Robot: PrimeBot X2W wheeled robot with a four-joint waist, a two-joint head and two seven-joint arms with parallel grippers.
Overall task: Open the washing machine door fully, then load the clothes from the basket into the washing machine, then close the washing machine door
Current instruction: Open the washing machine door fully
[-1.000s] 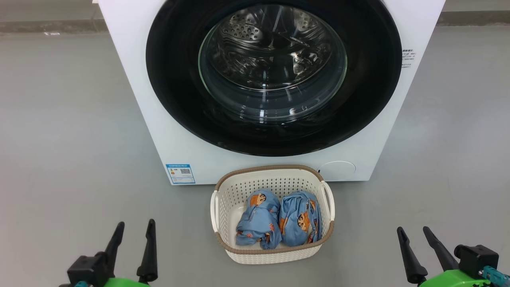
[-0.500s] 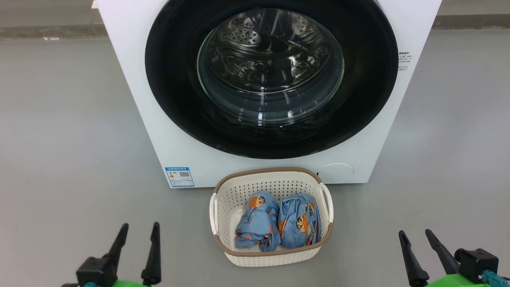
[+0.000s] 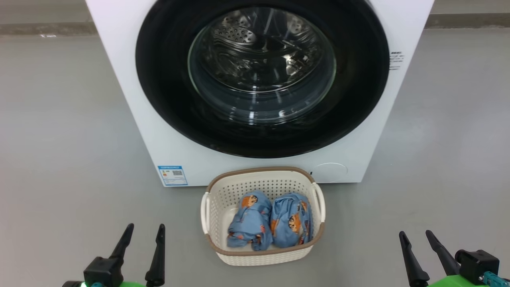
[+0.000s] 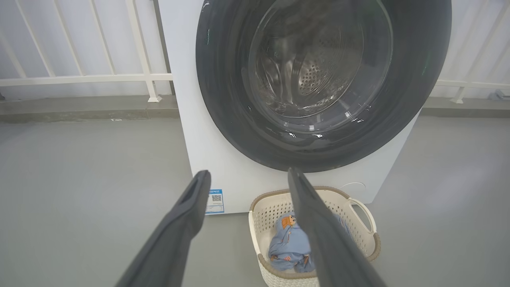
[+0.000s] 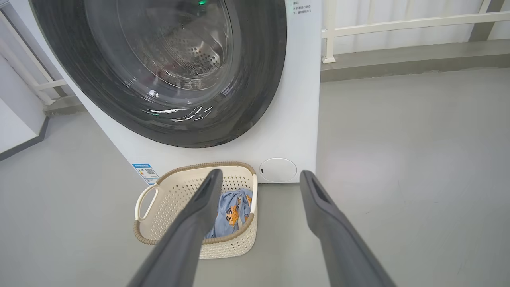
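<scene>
Clothes (image 3: 285, 221) (2 bundles) in basket (image 3: 259, 187) before closed washing machine door (image 3: 167, 79)

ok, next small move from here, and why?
The door is shut, the clothes sit in the basket, and the left hand and right hand hang low, open, empty. So likely raise a hand to its rim and pull it open.

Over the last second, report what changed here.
The head view slid slightly left, washing machine and basket together: the camera moved, not the things. The left tool edged inward and lower in that view. Nothing gripped or released. The washing machine door stays shut, the clothes stay in the basket, the right tool holds its place; both open, empty.
</scene>
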